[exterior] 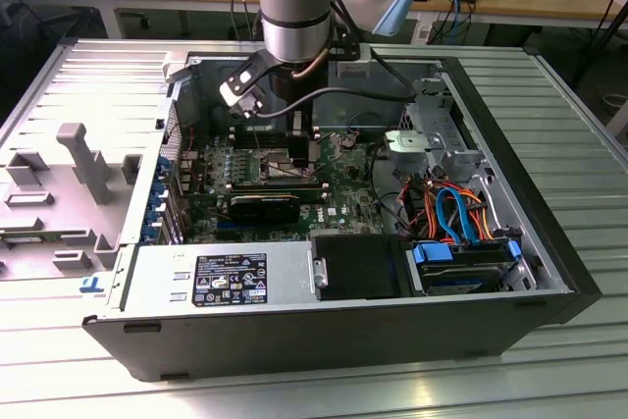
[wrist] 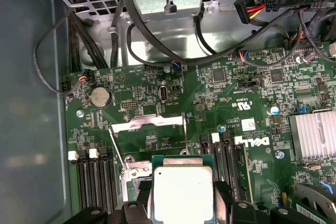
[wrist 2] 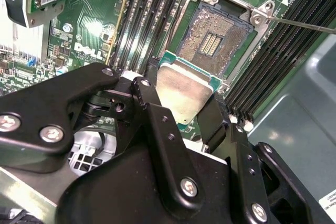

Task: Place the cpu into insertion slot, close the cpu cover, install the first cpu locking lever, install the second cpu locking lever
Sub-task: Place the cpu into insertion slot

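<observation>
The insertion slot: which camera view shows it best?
The second wrist view. There the insertion slot lies open, pin field and silver rim plain, beyond the cpu held in the gripper. In the first wrist view the cpu covers most of it. In the exterior view the arm stands before it.
</observation>
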`<state>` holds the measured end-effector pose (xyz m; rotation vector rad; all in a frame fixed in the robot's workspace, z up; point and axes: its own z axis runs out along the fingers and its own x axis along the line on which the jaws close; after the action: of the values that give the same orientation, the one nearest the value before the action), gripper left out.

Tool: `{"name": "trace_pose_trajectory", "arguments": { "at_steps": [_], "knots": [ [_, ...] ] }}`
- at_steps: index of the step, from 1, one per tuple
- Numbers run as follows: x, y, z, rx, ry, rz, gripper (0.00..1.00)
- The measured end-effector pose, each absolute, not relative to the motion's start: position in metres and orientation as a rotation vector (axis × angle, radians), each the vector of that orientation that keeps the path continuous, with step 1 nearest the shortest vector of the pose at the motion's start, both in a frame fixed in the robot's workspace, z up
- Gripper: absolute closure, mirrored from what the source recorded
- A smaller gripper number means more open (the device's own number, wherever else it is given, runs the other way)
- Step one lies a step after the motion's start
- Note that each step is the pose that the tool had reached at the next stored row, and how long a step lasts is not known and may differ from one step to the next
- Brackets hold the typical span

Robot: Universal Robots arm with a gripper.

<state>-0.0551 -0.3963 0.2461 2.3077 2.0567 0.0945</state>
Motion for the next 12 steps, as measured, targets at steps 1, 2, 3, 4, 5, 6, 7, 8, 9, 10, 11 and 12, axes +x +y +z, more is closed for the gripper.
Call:
{"name": "trace_pose_trajectory", "arguments": {
  "at_steps": [1,2,3,4,5,6,7,8,9,10,11,12],
  "knots": [
    [-0.056,-0.396,0.246,2.307,2.058,0.095,0.45],
    [-0.057,-0.396,0.245,2.306,2.059,0.095,0.45],
    [-0.058,-0.395,0.245,2.304,2.061,0.095,0.45],
    [-0.060,-0.394,0.244,2.302,2.064,0.095,0.45],
    [-0.061,-0.393,0.243,2.297,2.069,0.095,0.45],
    [-0.061,-0.391,0.242,2.292,2.075,0.095,0.45],
    [-0.062,-0.390,0.242,2.288,2.079,0.095,0.45],
    [-0.062,-0.388,0.241,2.283,2.085,0.096,0.45],
    [-0.062,-0.388,0.241,2.279,2.090,0.096,0.45],
    [-0.062,-0.387,0.240,2.269,2.101,0.096,0.45],
    [-0.062,-0.386,0.239,2.256,2.116,0.097,0.45],
    [-0.062,-0.386,0.238,2.239,2.135,0.097,0.45]
  ]
}}
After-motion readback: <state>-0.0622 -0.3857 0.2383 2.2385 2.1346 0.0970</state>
